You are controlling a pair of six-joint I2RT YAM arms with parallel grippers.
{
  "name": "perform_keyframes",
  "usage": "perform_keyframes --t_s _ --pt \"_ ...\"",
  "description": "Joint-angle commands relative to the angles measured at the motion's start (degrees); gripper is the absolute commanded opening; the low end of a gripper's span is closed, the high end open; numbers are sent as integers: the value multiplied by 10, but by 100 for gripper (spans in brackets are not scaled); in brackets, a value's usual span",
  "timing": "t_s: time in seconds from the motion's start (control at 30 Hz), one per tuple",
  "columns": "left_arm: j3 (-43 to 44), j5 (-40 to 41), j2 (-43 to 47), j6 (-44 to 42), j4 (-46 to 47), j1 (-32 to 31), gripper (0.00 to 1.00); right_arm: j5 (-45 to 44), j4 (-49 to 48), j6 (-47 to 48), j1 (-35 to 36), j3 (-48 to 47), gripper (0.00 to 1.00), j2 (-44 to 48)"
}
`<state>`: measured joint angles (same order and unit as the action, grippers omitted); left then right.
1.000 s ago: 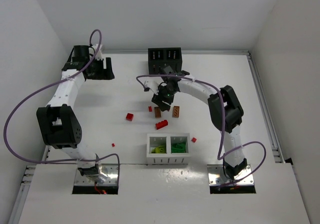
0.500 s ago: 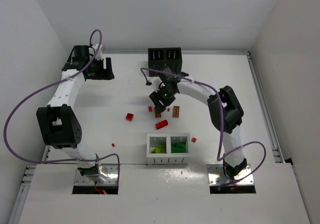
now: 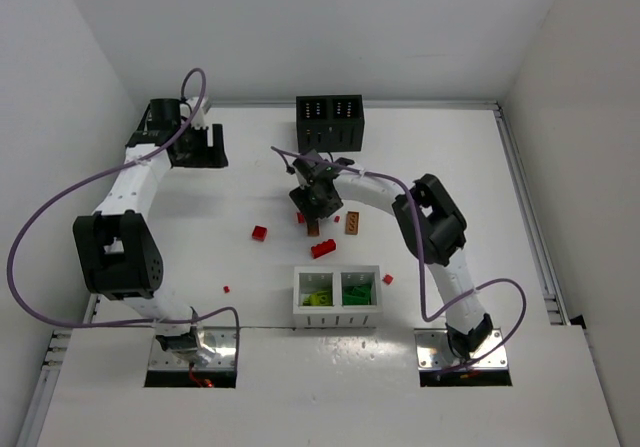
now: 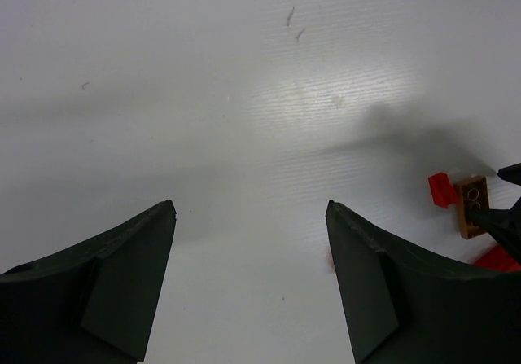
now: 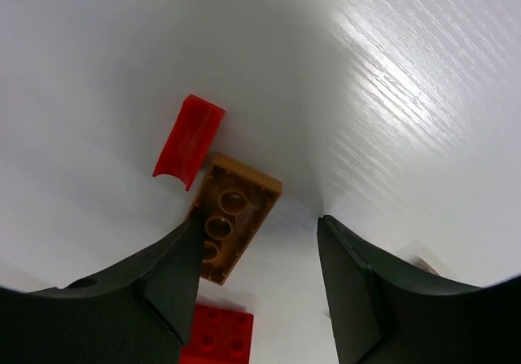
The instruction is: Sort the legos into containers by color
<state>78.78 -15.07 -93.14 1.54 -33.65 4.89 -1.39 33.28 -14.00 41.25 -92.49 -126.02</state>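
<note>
Right wrist view: the orange-brown brick [image 5: 232, 217] lies on the desk [image 5: 407, 95] left of centre. Its long axis runs from upper right to lower left of the frame, and its lower end is tucked against the left finger of the right pincer [image 5: 259, 225]. The jaws stand wide apart and grip nothing. We judge that, since the brick sits toward one finger and aslant, a small sideways shift should precede closing. A red piece [image 5: 189, 136] lies just beside the brick's upper end, and a red brick [image 5: 221, 331] lies near its lower end. The left pincer [image 4: 251, 209], likewise wide open and empty, has the same brick only at the right edge of its frame, so the right arm is nearer. In the top view, the black container [image 3: 329, 112] stands above the brick and the white container [image 3: 337, 319] below.
</note>
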Motion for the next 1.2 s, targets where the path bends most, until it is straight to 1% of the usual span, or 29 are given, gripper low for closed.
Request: perform_keyframes --t_s 0.0,0.13,0.27,0.37,0.4,0.47,0.5,0.6,0.73,0.77,0.87,0.93,0.97,1.03,1.07,1.17 --pt "-5 7 34 -3 12 6 80 -19 -8 -24 12 -28 58 -5" --pt "-17 12 46 -8 12 6 80 -24 2 -30 12 -28 58 -17" --pt "-22 12 46 -8 12 6 80 -24 7 -31 12 -9 49 -28" --pt "-22 12 46 -8 12 6 80 -10 7 -25 12 -4 28 -34" --pt "-17 12 46 -8 12 6 80 -10 7 -25 12 2 14 -40" --pt "-12 12 40 -8 12 6 80 -3 19 -25 7 2 3 -46" --pt "-12 12 40 -8 12 6 80 -3 19 -19 1 2 0 -46" --pt "-6 6 29 -8 12 6 80 -25 19 -2 1 2 0 -35" --pt "0 -7 23 -8 12 6 80 -59 4 62 -11 13 0 13" --pt "0 -7 17 -14 12 6 80 -59 -13 94 -18 13 0 43" --pt "5 -19 12 -14 24 6 80 -64 -19 138 -35 -1 0 81" --pt "10 -24 7 -14 30 0 80 -70 -14 145 -51 -39 0 96" --pt "10 -24 7 -14 35 -5 80 -81 -14 145 -58 -76 0 96" --pt "15 -24 2 -14 41 -11 80 -92 -6 137 -80 -116 0 90" --pt "15 -24 -4 -14 47 -18 80 -106 -6 132 -87 -154 0 81" --pt "21 -36 -9 -14 53 -23 80 -125 -43 126 -114 -217 0 55"
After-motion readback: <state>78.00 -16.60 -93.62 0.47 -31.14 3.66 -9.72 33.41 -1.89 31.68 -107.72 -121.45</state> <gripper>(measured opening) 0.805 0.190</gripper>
